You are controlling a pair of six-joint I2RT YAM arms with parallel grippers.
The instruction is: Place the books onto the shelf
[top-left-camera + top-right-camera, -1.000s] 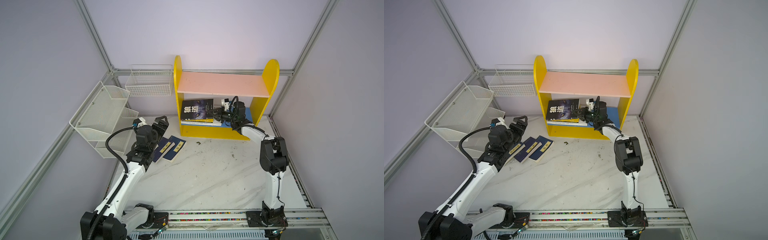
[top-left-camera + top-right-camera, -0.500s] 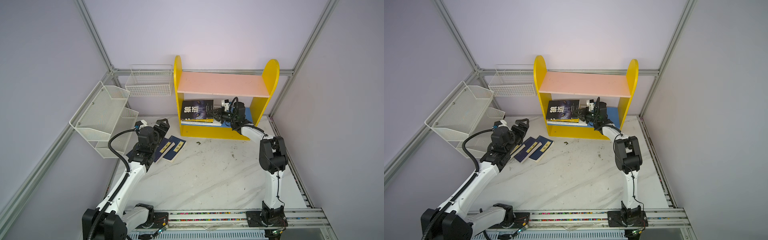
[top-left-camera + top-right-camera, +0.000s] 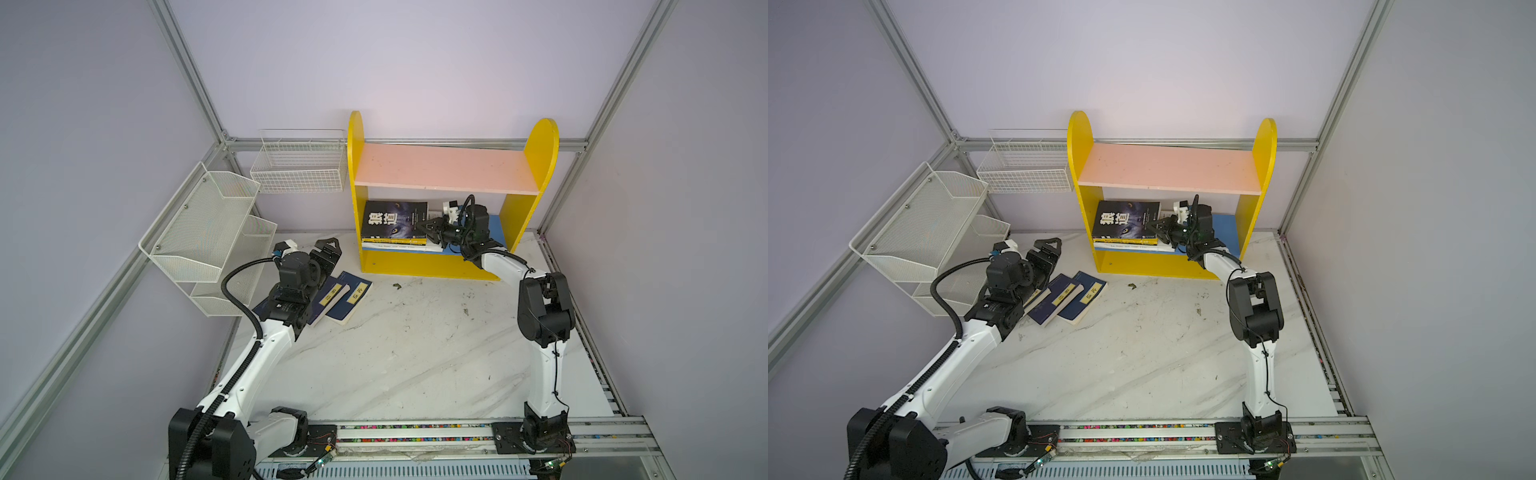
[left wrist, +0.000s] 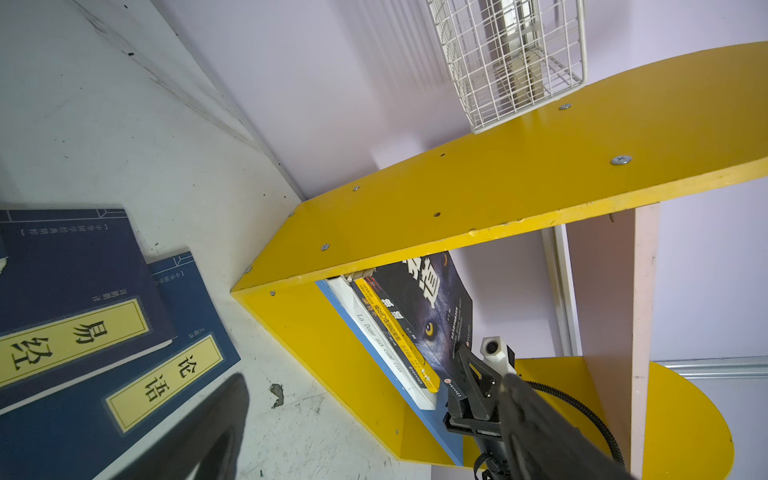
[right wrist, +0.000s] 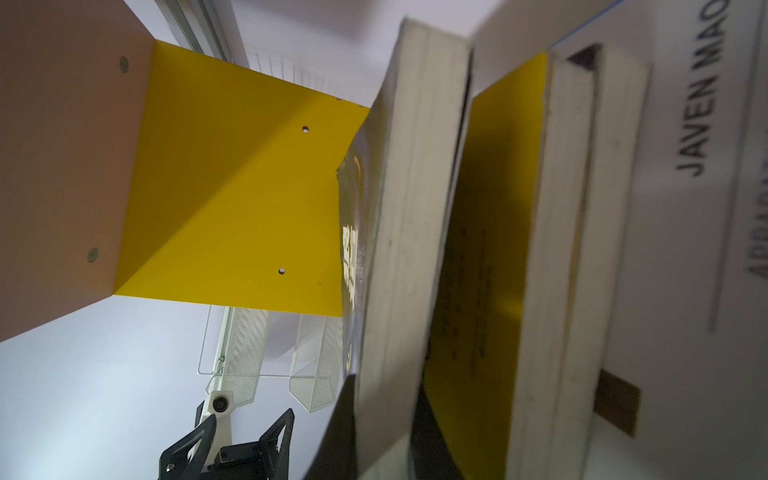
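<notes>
The shelf (image 3: 415,266) is a yellow bookcase at the back, with a pink upper board (image 3: 444,168) and a blue lower board (image 3: 496,228). Several books lie stacked on the lower board. The black wolf-eyes book (image 3: 390,220) is on top, tilted up at its right side. My right gripper (image 3: 430,228) is shut on that book's right edge; the right wrist view shows its page edge (image 5: 399,249) between the fingers. Two navy books (image 3: 351,297) (image 3: 330,293) lie on the table, with a third mostly hidden under my left arm. My left gripper (image 3: 328,245) hangs open over them, holding nothing.
A white mesh tiered rack (image 3: 208,232) hangs on the left wall and a white wire basket (image 3: 299,166) sits beside the shelf's left panel. A small scrap (image 3: 397,286) lies on the marble table in front of the shelf. Metal frame rails border the table.
My left gripper has sunk slightly, still open. The right gripper and the black book look unmoved.
</notes>
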